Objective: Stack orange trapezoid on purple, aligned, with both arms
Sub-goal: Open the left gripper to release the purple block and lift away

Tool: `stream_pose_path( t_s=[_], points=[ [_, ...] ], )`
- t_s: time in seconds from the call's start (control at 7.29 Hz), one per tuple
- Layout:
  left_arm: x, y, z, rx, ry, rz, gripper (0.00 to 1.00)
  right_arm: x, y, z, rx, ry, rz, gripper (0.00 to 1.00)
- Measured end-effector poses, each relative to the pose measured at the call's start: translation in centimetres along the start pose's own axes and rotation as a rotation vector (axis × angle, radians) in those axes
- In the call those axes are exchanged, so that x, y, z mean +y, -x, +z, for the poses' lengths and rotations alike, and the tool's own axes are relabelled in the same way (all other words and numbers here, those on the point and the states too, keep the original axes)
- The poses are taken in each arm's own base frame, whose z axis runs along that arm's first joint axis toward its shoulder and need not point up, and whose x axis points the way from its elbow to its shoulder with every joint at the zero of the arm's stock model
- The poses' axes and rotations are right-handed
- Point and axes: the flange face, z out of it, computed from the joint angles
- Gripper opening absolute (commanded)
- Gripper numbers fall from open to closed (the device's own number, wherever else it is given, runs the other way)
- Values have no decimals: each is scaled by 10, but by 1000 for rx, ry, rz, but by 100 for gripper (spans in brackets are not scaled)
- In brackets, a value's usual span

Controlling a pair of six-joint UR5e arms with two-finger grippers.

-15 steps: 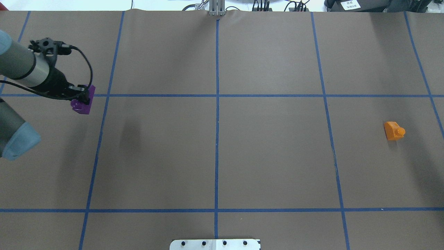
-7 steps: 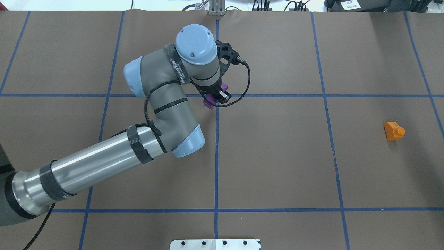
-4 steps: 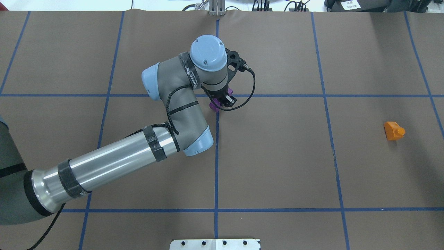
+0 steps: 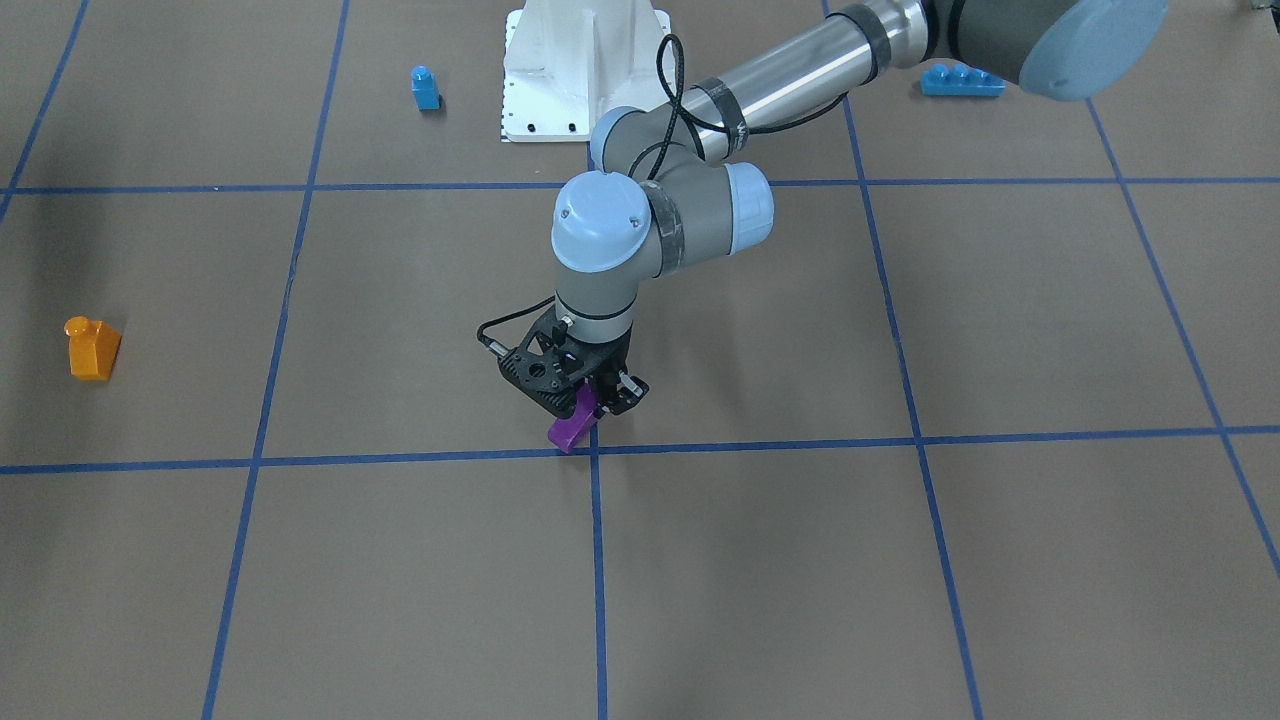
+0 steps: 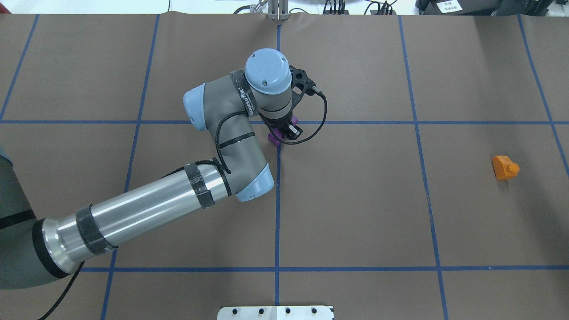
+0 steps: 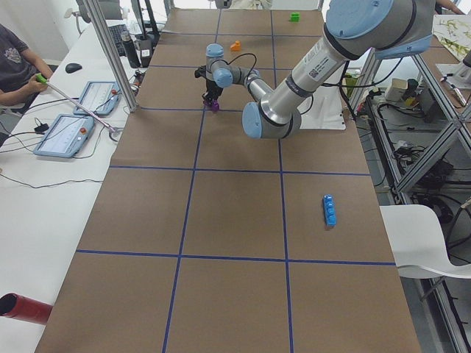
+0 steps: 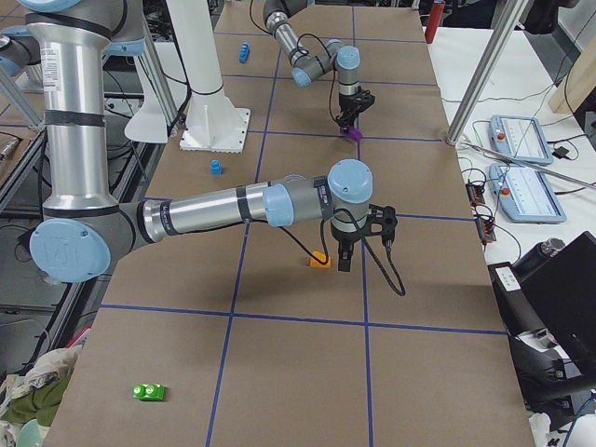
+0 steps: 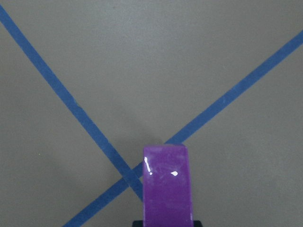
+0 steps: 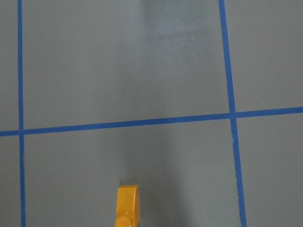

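Observation:
My left gripper [image 5: 281, 132] is shut on the purple brick [image 5: 275, 136] and holds it tilted, low over the centre crossing of the blue tape lines. It also shows in the front view [image 4: 586, 404] with the purple brick [image 4: 569, 427], which fills the bottom of the left wrist view [image 8: 166, 187]. I cannot tell whether it touches the table. The orange trapezoid [image 5: 505, 167] lies alone at the right, stud pointing sideways, also in the front view [image 4: 92, 348]. My right gripper [image 7: 343, 261] shows only in the exterior right view, near the orange trapezoid [image 7: 319, 260]; it is open.
A small blue brick [image 4: 425, 87] and a long blue brick [image 4: 961, 80] lie near the white base pedestal [image 4: 585, 70]. A green brick [image 7: 149, 392] lies near the table's right end. An operator sits beside the table with tablets [image 6: 70, 136].
My left arm has swung from the table's far left to the centre, carrying the purple brick. In the last half second it only shifted slightly. The orange trapezoid has not moved.

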Motion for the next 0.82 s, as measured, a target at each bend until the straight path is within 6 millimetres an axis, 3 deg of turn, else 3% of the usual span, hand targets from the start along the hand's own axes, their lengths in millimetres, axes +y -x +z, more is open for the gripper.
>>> stream_pose_path(
  t_s=[0.27,0.55,0.69,0.82],
  points=[
    [0,-4,0,3,-1,1,100,0,0,0,0,-1,-2,100],
    [-13,9,-22,-1,-38,-19,100,0,3,0,0,-2,-8,100],
    [-22,21,-39,2,-59,-32,100,1,15,4,3,2,-13,100],
    [-29,38,-59,20,-66,-56,100,3,40,16,27,-2,-11,100]
  ],
)
